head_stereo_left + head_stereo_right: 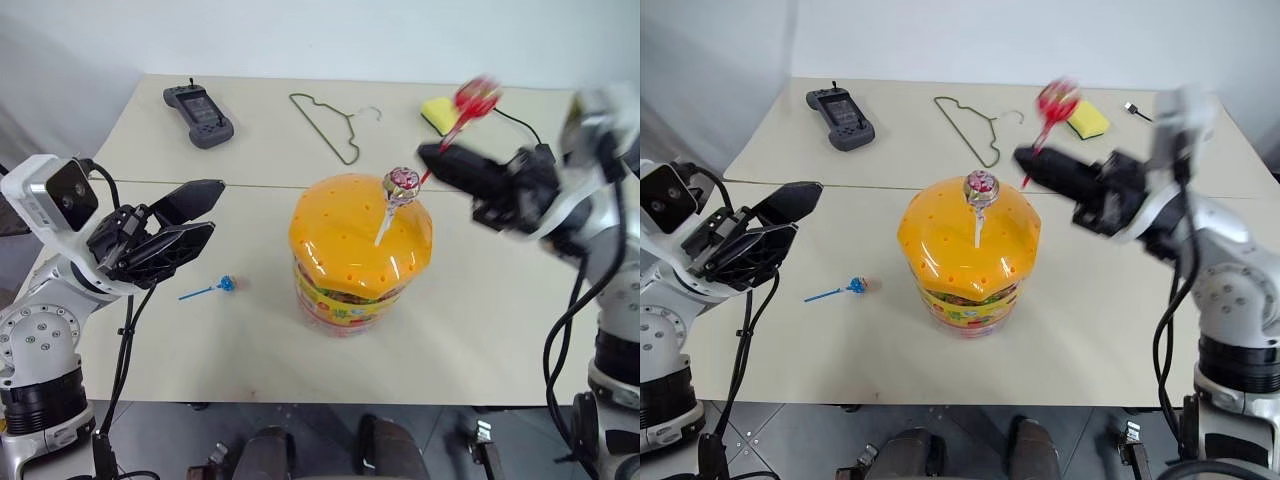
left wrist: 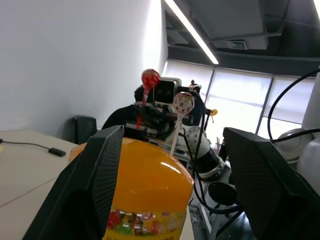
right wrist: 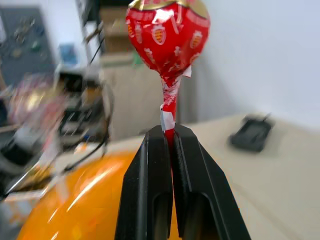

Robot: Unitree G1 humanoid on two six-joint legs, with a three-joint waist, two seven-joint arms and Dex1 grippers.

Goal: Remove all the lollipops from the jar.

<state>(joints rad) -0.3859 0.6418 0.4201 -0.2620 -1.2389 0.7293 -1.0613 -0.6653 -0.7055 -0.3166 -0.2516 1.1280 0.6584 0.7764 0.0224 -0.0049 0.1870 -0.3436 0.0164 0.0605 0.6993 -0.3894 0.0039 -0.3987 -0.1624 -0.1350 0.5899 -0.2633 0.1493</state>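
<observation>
Table: a pale beige table made of two tops pushed together, the seam running across just behind the jar.
Jar: the clear jar with its domed orange lid stands upright near the middle of the table, closer to the front edge than the far edge; colourful label low on its wall.
Left gripper: the left gripper hangs over the table's left edge, level with the jar and apart from it, fingers part open and empty; in its wrist view the jar sits between the two fingers.
Right gripper: the right gripper is raised above the table behind and to the right of the jar, fingers pinched tight on the stick of the red lollipop.
Game controller: a dark grey handheld controller lies near the far left corner.
Hanger: a thin wire hanger lies flat by the far edge, behind the jar.
Sponge: a yellow sponge lies toward the far right corner, with a black cable beside it.
Red lollipop: the red lollipop stands up out of the right gripper's closed tips, clear of the jar.
Pink-yellow lollipop: the pink-yellow lollipop on a white stick stands tilted in the top of the jar's lid.
Blue lollipop: the blue-stick lollipop lies flat on the table left of the jar, apart from it, toward the front edge.
</observation>
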